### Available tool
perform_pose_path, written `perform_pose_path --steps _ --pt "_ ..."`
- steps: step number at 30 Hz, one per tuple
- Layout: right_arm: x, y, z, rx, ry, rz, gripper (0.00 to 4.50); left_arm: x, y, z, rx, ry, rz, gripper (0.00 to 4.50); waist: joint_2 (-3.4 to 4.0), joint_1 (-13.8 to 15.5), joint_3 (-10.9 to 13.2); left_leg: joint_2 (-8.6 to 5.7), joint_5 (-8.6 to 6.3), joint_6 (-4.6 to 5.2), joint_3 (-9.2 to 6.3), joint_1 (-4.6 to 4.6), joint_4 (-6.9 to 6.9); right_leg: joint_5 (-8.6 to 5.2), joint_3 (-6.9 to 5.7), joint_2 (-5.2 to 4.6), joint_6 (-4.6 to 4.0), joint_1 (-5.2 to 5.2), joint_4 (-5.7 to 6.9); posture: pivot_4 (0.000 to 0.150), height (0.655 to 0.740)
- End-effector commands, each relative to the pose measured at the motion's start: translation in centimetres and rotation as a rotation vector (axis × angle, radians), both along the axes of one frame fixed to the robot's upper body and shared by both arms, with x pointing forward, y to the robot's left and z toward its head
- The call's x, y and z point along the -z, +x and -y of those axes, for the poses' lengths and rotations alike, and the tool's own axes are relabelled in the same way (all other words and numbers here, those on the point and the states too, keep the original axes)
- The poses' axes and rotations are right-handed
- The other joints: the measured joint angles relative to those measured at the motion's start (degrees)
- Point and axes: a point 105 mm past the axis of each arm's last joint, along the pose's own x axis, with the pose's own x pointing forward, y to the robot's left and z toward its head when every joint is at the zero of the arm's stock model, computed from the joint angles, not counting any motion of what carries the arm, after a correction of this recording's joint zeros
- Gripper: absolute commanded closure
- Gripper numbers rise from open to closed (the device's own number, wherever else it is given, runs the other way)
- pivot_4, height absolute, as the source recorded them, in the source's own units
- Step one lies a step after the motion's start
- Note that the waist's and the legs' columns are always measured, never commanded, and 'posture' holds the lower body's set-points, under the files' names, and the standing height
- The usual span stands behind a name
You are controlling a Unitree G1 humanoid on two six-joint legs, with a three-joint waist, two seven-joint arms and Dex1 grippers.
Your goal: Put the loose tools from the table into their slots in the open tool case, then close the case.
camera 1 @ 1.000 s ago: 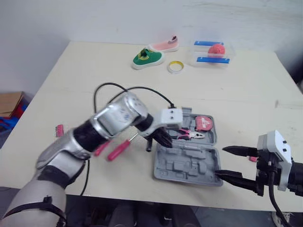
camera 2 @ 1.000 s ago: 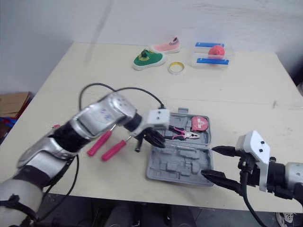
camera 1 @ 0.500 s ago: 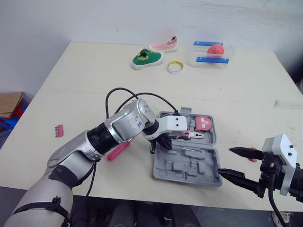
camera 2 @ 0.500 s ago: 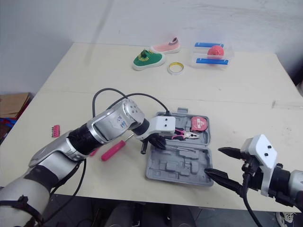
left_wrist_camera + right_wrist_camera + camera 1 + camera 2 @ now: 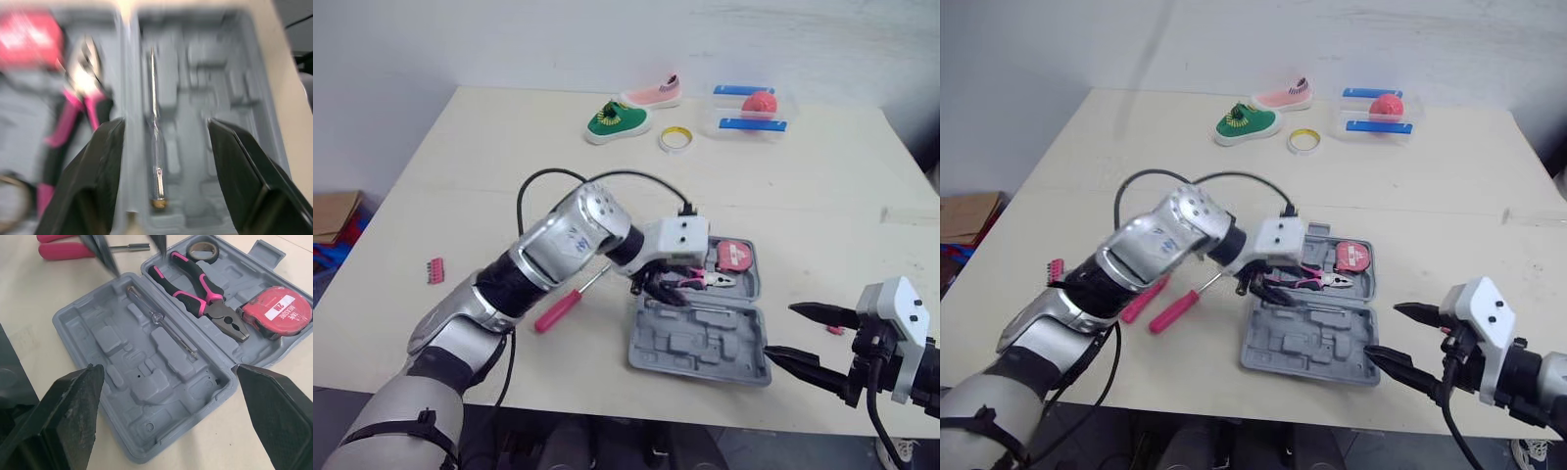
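While the left gripper (image 5: 165,126) hovers spread above the open grey plastic tool case (image 5: 703,345), the right gripper (image 5: 782,331) hangs beside it, fingers apart.

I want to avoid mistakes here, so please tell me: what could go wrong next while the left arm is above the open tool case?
The left gripper, fingers open, hangs just over the pliers and thin tester; going lower could knock them from their slots. The pink screwdrivers lie on the table, so closing now would leave them out. The right gripper is near the case corner and might push it.
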Motion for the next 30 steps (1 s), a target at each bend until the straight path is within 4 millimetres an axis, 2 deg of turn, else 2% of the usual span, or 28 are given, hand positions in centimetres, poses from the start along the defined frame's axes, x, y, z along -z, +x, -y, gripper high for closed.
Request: perform_pose_path --steps 1,2,3,6,9,16,20,24,30 --pt "-0.3 0.1 -0.5 -0.004 0.001 0.055 0.0 2.0 1.2 -1.8 -0.022 -0.176 -0.128 2.49 0.07 -0.2 0.0 0.01 0.0 0.0 0.02 0.11 -0.01 0.0 0.02 0.01 0.0 0.07 0.02 0.15 0.7304" --pt "-0.3 0.2 -0.7 -0.009 0.003 0.056 0.0 2.3 0.8 -1.8 0.028 -0.223 -0.163 2.72 0.06 -0.2 0.0 0.01 -0.01 0.03 0.05 0.17 -0.01 0.0 0.02 0.0 0.0 0.1 0.03 0.15 0.7304" --pt "-0.2 0.3 -0.8 -0.012 0.003 0.056 0.0 2.5 0.4 -1.9 0.066 -0.252 -0.178 3.18 0.01 -0.2 0.0 0.01 -0.01 0.03 0.04 0.15 0.01 0.0 0.02 0.01 -0.01 0.08 0.06 0.15 0.7304" --pt "-0.1 0.5 -0.9 -0.02 0.007 0.058 0.0 4.4 1.3 -1.7 0.041 -0.249 -0.14 4.49 -0.01 0.3 0.0 0.0 -0.01 0.02 -0.01 0.0 0.11 0.0 -0.03 -0.01 -0.01 0.03 0.06 0.15 0.7304" --pt "-0.1 0.9 -1.0 -0.022 0.01 0.065 0.0 6.3 1.5 -1.3 0.017 -0.221 -0.167 4.49 -0.02 0.3 0.0 -0.07 -0.08 0.15 -0.04 -0.08 0.19 0.02 -0.07 -0.09 0.06 0.06 -0.03 0.15 0.7304" --pt "0.1 1.1 -1.1 -0.021 0.013 0.067 0.0 7.3 1.2 0.1 -0.01 -0.183 -0.178 4.49 -0.02 0.1 0.0 -0.06 -0.22 0.39 -0.03 -0.08 0.22 0.03 -0.07 -0.09 0.11 0.07 -0.02 0.15 0.7304" --pt "0.1 1.2 -1.1 -0.021 0.017 0.069 0.0 9.2 1.1 -0.4 -0.044 -0.032 -0.213 4.49 -0.01 0.0 0.0 -0.05 -0.22 0.39 -0.03 -0.01 0.19 0.03 -0.06 -0.05 0.1 0.08 0.05 0.15 0.7304" --pt "0.2 1.3 -1.0 -0.017 0.017 0.07 0.0 11.5 1.8 -1.3 -0.125 0.133 -0.156 4.49 -0.03 0.0 0.0 -0.04 -0.25 0.42 -0.05 0.3 0.11 0.02 -0.07 -0.05 0.1 0.5 -0.09 0.15 0.7304" --pt "0.3 1.2 -1.0 -0.015 0.015 0.068 0.0 12.9 1.5 -1.7 -0.142 0.22 -0.151 4.49 -0.15 0.0 -0.6 -0.03 -0.36 0.55 -0.13 0.41 0.09 0.02 -0.12 -0.07 0.12 0.95 -0.39 0.15 0.7304"
